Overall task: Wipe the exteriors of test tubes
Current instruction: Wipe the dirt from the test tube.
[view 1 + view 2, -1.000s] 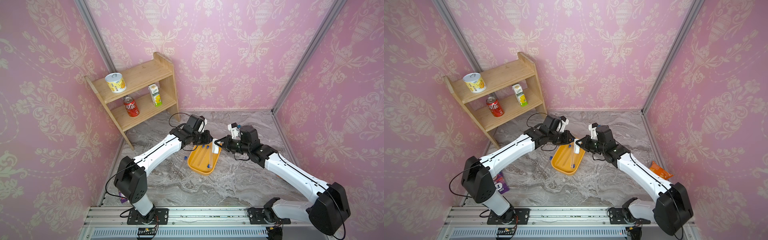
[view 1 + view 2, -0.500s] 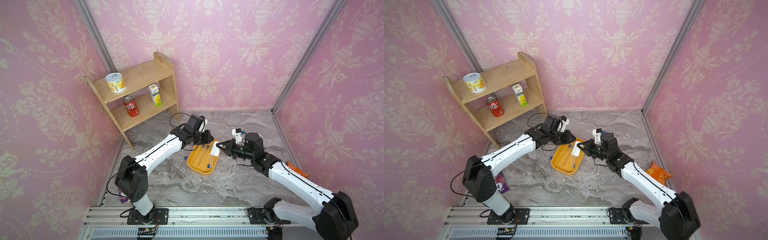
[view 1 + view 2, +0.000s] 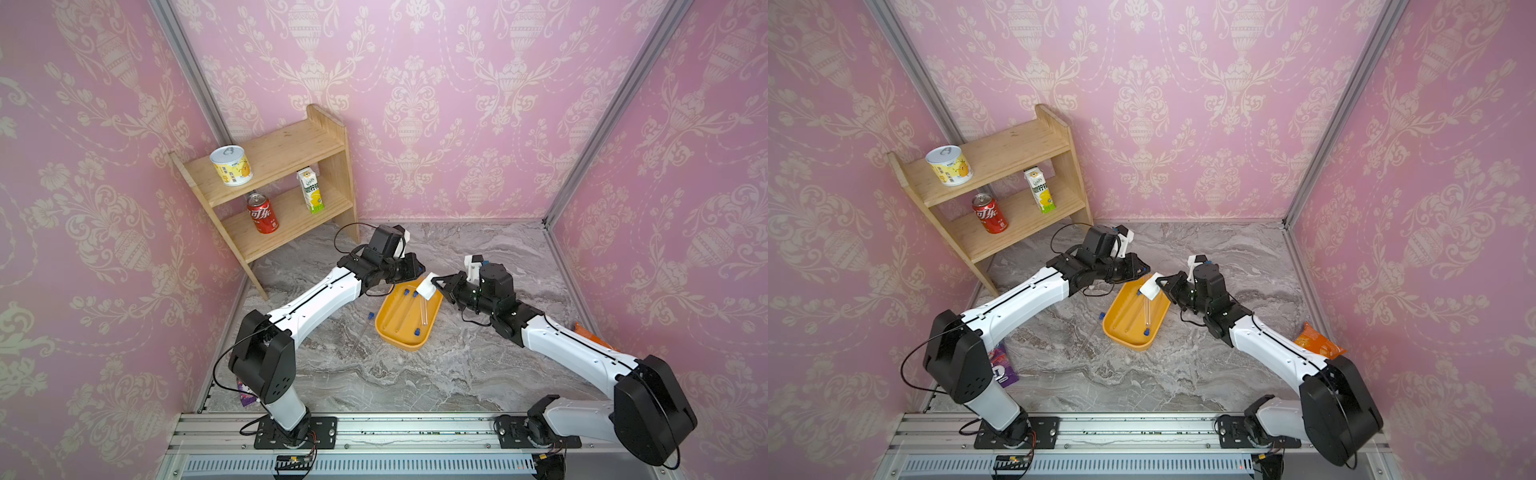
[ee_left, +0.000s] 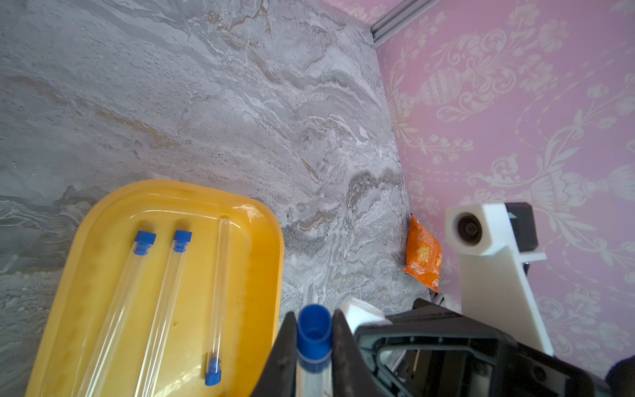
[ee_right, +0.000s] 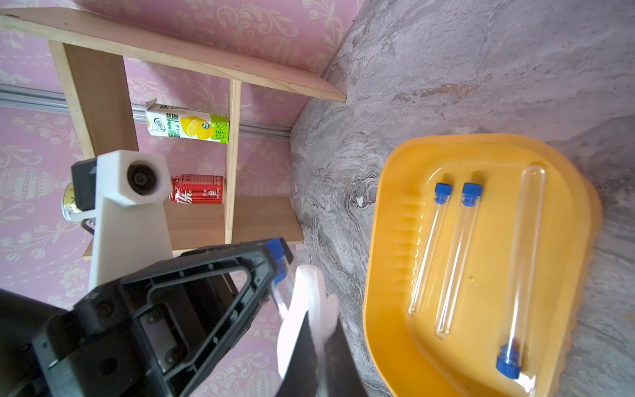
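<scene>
1. Over the last second my right gripper (image 3: 436, 286) has eased a little back from the left gripper (image 3: 415, 270). In the last half second both grippers have shifted a little, and the right one has turned.
2. Neither grip has changed. The left fingers (image 4: 285, 343) are clamped on a test tube (image 4: 313, 335). Its blue cap pokes out just past the fingertips, and the glass runs out the other side of them.
3. The right fingers are pinched tight on the white pad (image 5: 309, 295), which fans out beyond their tips. It lies against that glass or just beside it; I cannot tell whether it truly touches.
4. I read the small retreat as one stroke of the pad along the tube, so this tube is partly wiped at best. The stretch inside the left fingers is probably not reached.
5. Below both sets of fingertips sits the yellow tray (image 4: 247, 275), with three tubes (image 4: 166, 292) lying side by side in it. A fifth tube (image 3: 360, 334) lies on the table (image 3: 415, 386) just beside the tray, on the left fingers' side.
6. Four tubes wait, and I cannot tell which are already clean.
</scene>
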You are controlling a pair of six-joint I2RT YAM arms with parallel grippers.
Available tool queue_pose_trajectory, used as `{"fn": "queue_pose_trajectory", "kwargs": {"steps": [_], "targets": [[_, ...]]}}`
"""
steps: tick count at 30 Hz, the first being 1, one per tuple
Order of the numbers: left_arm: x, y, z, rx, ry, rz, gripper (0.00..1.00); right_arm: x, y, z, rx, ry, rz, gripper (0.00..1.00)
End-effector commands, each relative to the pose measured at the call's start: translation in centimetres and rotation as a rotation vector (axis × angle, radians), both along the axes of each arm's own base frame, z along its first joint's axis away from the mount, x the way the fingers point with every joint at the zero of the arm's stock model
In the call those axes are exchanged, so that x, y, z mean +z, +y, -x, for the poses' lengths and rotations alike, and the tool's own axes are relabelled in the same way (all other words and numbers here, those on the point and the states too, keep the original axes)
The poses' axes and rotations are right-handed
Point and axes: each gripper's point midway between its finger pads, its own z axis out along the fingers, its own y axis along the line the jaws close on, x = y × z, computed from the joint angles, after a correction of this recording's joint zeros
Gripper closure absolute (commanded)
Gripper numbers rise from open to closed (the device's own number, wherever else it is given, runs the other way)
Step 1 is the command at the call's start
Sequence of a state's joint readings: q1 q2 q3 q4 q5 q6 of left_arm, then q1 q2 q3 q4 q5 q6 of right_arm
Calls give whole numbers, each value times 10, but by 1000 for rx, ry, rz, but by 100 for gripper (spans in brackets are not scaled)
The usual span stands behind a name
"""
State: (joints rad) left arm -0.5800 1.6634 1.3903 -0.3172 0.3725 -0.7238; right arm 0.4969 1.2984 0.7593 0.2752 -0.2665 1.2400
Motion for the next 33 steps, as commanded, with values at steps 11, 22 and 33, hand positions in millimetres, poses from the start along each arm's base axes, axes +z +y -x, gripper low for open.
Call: {"fn": "queue_pose_trajectory", "kwargs": {"steps": [11,22,33], "targets": [[-8,16,-40,110,-3,82,87,7,24,-45,-14,-19,-22,100],[3,23,-42,120,-27,98,87,-7,34,-29,28,7,67,100],[7,28,-40,126,-40,104,87,-39,18,12,27,63,142,100]]}}
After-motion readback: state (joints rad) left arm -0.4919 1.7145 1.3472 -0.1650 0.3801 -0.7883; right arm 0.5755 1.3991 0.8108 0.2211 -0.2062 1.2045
